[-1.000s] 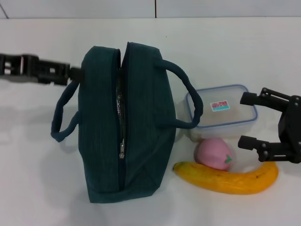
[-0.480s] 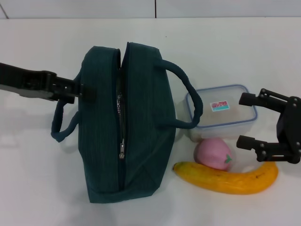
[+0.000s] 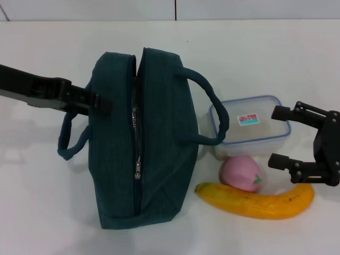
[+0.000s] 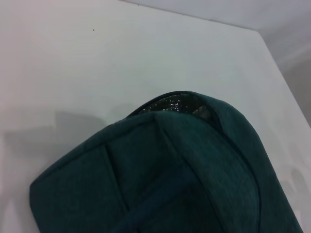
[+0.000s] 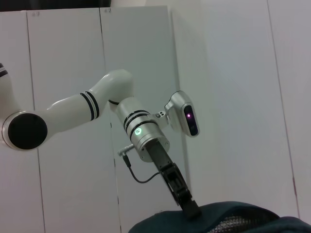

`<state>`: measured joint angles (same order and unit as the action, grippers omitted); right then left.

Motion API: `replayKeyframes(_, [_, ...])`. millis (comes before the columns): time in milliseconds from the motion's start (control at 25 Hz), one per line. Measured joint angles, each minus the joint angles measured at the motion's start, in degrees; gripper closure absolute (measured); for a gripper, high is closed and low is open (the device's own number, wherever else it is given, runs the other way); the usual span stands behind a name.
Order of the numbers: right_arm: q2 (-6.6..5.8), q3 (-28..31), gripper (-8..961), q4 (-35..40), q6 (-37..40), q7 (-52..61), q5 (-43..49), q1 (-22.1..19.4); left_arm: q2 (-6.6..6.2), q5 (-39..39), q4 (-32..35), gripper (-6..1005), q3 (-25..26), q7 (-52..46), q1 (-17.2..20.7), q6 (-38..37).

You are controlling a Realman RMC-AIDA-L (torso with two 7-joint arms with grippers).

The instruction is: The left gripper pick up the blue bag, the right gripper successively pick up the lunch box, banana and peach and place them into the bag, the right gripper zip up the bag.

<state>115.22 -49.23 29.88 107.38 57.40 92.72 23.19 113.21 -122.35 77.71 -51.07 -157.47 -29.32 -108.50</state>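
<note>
The bag (image 3: 143, 141) lies mid-surface, its zip mostly open with a gap at the far end showing foil lining. The left claw (image 3: 101, 102) reaches in from the left edge and its tip meets the bag's left side above a handle; whether it is open cannot be told. The right claw (image 3: 280, 137) hovers near the right edge, spread wide and empty, beside the box (image 3: 249, 126). The peach (image 3: 242, 173) and banana (image 3: 256, 200) lie nearer the front edge.
</note>
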Motion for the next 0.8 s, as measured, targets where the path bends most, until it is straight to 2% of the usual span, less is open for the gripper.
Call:
replayKeyframes(440, [0.0,0.01,67,-0.79,-0.5,-0.21,-0.04,-0.08,-0.57,0.47,-6.55,603,-0.09,1.66,-2.65,-1.03])
replayKeyframes(800, [0.0,0.01,67,-1.62,-0.62,-0.68,-0.34,-0.16,-0.52,0.37,-7.14,870,1.41,2.37,-3.28,-0.52])
